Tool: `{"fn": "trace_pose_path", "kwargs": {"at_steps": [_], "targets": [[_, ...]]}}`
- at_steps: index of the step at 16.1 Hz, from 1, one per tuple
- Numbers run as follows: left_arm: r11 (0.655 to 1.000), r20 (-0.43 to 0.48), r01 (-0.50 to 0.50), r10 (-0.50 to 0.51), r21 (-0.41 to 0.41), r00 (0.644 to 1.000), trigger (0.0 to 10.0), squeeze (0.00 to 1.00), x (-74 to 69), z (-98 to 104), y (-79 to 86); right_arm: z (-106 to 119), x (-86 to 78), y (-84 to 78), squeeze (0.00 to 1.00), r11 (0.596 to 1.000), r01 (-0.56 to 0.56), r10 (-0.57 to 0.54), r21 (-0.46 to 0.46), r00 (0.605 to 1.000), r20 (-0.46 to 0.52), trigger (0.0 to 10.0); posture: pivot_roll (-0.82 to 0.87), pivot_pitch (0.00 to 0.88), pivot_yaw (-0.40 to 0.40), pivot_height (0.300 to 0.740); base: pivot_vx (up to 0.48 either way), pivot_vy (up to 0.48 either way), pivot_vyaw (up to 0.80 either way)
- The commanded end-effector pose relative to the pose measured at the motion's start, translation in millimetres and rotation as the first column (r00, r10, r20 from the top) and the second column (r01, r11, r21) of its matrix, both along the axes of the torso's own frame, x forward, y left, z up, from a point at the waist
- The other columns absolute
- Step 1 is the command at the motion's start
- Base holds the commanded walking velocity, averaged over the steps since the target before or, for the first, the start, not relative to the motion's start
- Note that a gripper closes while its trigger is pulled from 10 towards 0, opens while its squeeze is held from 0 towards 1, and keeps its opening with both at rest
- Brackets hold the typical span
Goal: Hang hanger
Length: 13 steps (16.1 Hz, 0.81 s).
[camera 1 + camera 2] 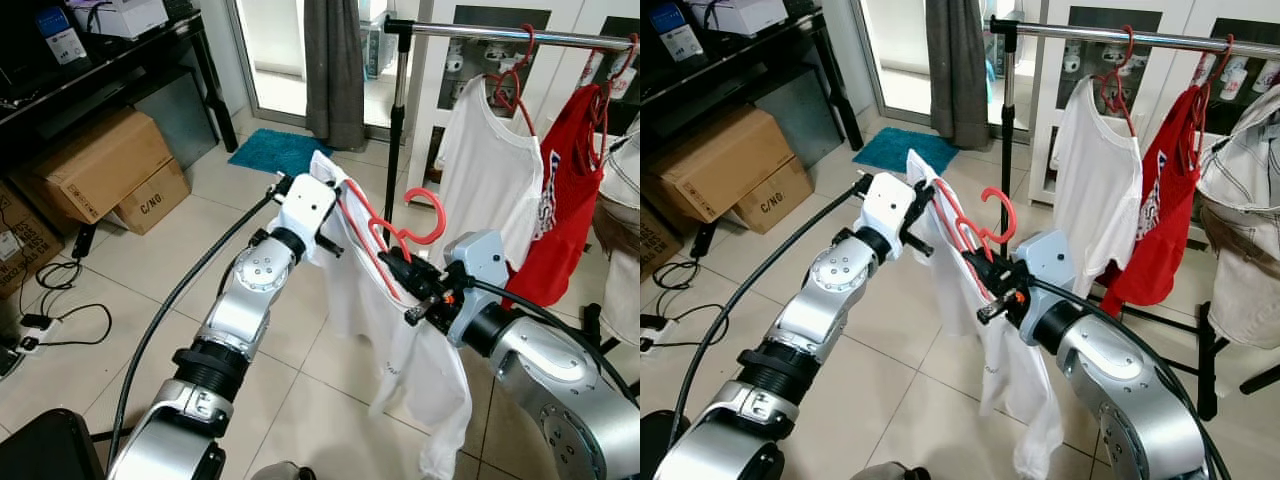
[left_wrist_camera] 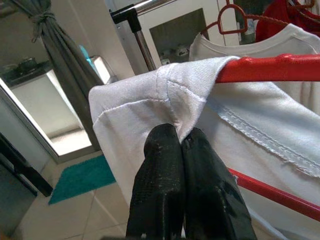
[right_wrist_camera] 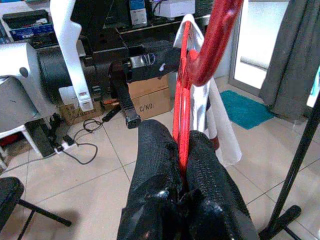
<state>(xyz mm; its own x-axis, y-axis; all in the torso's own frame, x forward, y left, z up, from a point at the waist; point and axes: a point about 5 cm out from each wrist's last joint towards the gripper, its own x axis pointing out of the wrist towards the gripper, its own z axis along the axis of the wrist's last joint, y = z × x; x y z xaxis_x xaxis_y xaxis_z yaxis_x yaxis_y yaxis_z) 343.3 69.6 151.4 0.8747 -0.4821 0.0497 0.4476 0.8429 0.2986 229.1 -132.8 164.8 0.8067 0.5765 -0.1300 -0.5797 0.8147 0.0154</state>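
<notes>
Two grippers hold one red hanger (image 1: 395,225) carrying one white T-shirt (image 1: 400,340), raised in front of the clothes rail (image 1: 500,33) and not yet hooked on it. The left gripper (image 2: 181,142) pinches the shirt's shoulder fabric at the hanger's end, fingers pressed together. The right gripper (image 3: 181,150) is clamped on the hanger's red wire near its hook. On the rail hang one white shirt (image 1: 490,170) and one red shirt (image 1: 565,200). Two cardboard boxes (image 1: 105,165) stand on the floor at left.

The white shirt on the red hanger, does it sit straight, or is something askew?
It sits askew. The red hanger is tilted, high at the left tool, which pinches the white shirt at its shoulder, and low at the right tool, which clamps the hanger. The shirt bunches and hangs unevenly.
</notes>
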Motion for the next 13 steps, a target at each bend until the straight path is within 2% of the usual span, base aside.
{"fn": "trace_pose_path", "kwargs": {"at_steps": [1,3,6,7,8,10,11,13], "targets": [[0.999,-0.006,-0.035,0.035,-0.006,0.999,0.0,0.00,4.0,1,7.7,10,1.2,3.4,0.00,1.000,-0.024,0.023,0.015,0.999,0.048,0.0,-0.03,0.031,0.129,0.740,0.000,0.000,0.00],[0.998,-0.009,-0.057,0.057,-0.036,0.998,0.0,0.00,3.2,1,12.2,8,-0.1,2.9,0.00,1.000,-0.023,0.022,0.012,0.999,0.038,0.0,-0.03,0.036,0.123,0.740,0.000,0.000,0.00],[0.997,0.061,-0.012,0.017,-0.075,0.998,0.0,0.00,-1.4,27,26.3,-10,-6.0,1.2,0.00,0.994,-0.062,0.059,-0.094,0.998,-0.029,0.0,-0.02,0.050,0.110,0.740,0.000,0.000,0.00],[0.997,0.061,-0.012,0.017,-0.075,0.998,0.0,0.00,-1.4,27,26.3,-10,-6.0,1.2,0.00,0.994,-0.062,0.059,-0.094,0.998,-0.029,0.0,-0.02,0.050,0.110,0.740,0.000,0.000,0.00],[0.991,0.065,-0.079,0.087,-0.112,0.994,0.0,0.00,2.2,40,50.3,-19,-11.3,-2.3,0.00,0.985,-0.093,0.085,-0.144,0.994,-0.064,0.0,-0.02,0.050,0.113,0.740,0.000,0.000,0.00],[0.981,0.067,-0.151,0.160,-0.119,0.985,0.0,0.00,8.8,49,74.9,-22,-17.2,-7.3,0.00,0.979,-0.126,0.114,-0.160,0.990,-0.084,0.0,-0.02,0.036,0.130,0.740,0.000,0.000,0.00],[0.973,0.071,-0.199,0.208,-0.118,0.975,0.0,0.00,14.8,56,91.8,-22,-22.4,-9.7,0.00,0.973,-0.164,0.151,-0.160,0.984,-0.094,0.0,-0.03,0.031,0.138,0.740,0.000,0.000,0.00],[0.956,0.059,-0.273,0.281,-0.110,0.958,0.0,0.00,27.2,64,114.6,-21,-31.3,-12.2,0.00,0.962,-0.227,0.210,-0.150,0.970,-0.123,0.0,-0.03,0.042,0.130,0.740,0.000,0.000,0.00]]}}
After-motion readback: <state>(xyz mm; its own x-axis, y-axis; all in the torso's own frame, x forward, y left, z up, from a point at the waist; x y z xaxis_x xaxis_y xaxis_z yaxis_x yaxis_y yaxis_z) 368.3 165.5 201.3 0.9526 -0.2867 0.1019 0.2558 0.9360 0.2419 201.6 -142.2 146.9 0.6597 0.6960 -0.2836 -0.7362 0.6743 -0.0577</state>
